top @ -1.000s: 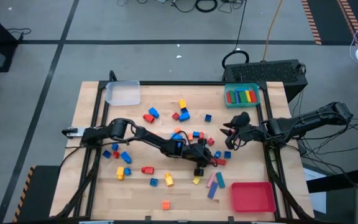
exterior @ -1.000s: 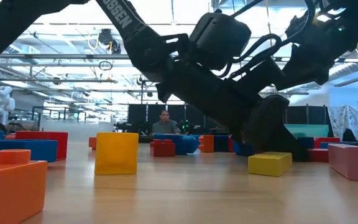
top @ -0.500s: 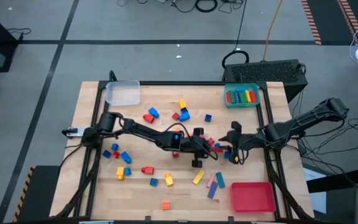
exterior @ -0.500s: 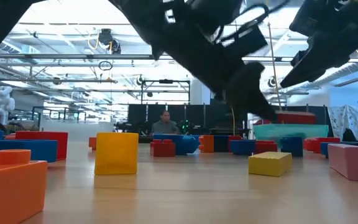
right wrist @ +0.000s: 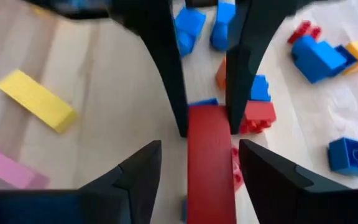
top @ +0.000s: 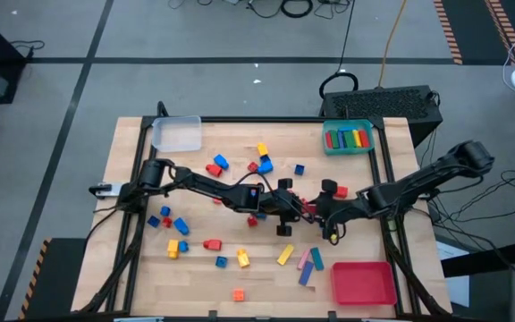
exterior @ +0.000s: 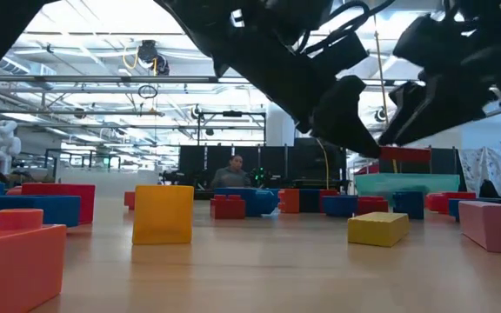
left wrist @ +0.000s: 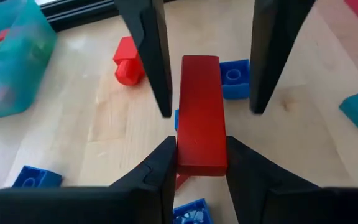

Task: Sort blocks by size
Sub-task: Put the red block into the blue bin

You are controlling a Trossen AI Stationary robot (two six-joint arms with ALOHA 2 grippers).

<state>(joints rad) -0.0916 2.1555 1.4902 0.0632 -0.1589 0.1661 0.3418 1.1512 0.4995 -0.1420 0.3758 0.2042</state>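
L hand (left wrist: 199, 163) is clenched on one end of a long red bar (left wrist: 200, 112), held above the worktop (left wrist: 104, 130). R hand (right wrist: 199, 163) is met at the bar's far end, fingers (right wrist: 140, 171) spread to either side and not closing on it; in the R wrist view the same red bar (right wrist: 211, 155) runs between them. A hand-over is judged to be in progress, mid-worktop, approx. between the two arms (top: 307, 210).

Handling: the bar is judged light, stiff, smooth plastic; slip is likely if pinched near a corner, so the long flat sides near the free end should be taken, square-on.

Outward: a red brick (left wrist: 128, 61) and a blue brick (left wrist: 235, 78) lie on the wood under the bar; a teal tray (top: 348, 138) of sorted bars sits at the far R corner, a red tray (top: 363, 283) near R, a clear tray (top: 176, 133) far L.

Views: only the wrist views show the grip itself; the high view gives tray layout and scattered blocks (top: 215, 165); the low view shows both hands raised off the wood, plus a yellow cube (exterior: 163, 213).
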